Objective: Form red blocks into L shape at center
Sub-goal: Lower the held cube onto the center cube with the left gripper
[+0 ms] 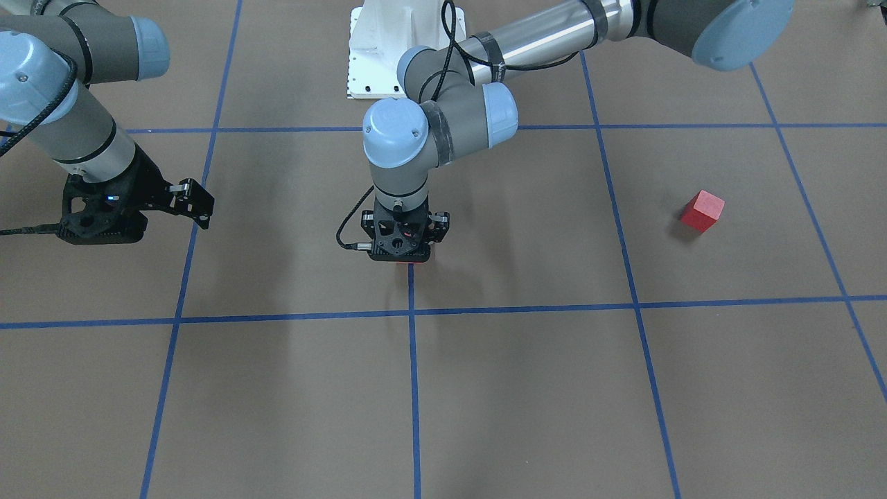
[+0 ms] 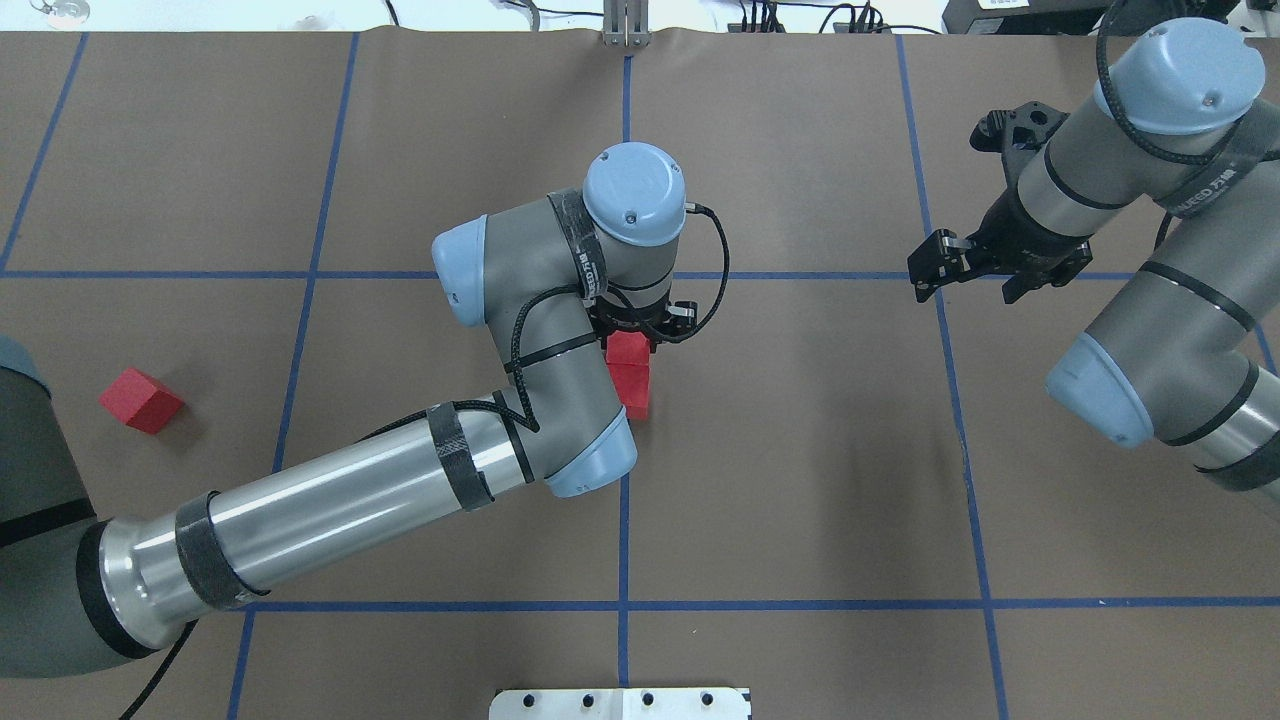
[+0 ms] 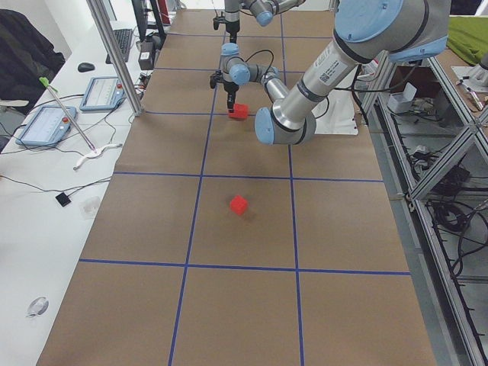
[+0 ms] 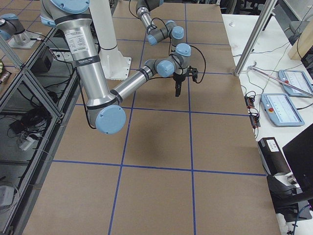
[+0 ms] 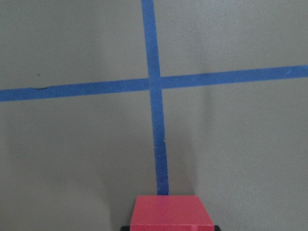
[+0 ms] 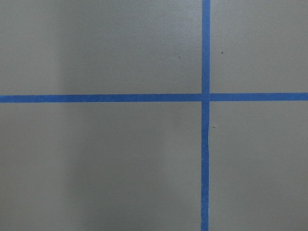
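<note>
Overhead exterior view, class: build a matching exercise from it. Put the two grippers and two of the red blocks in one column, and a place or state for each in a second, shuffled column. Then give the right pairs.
Things
1. left gripper
2. right gripper
3. lone red block
4. free red block

Places or states
A. alone, far out on the robot's left side
B. open and empty, above a tape crossing
C. on the middle blue tape line, beside the gripped red block
D. closed on a red block at the centre

Pairs: 1-D, 2-B, 3-A, 4-C

block [image 2: 627,347] beside second block [image 2: 633,390] at middle line [image 2: 623,520]; third block [image 2: 141,400] well apart, robot's left
</note>
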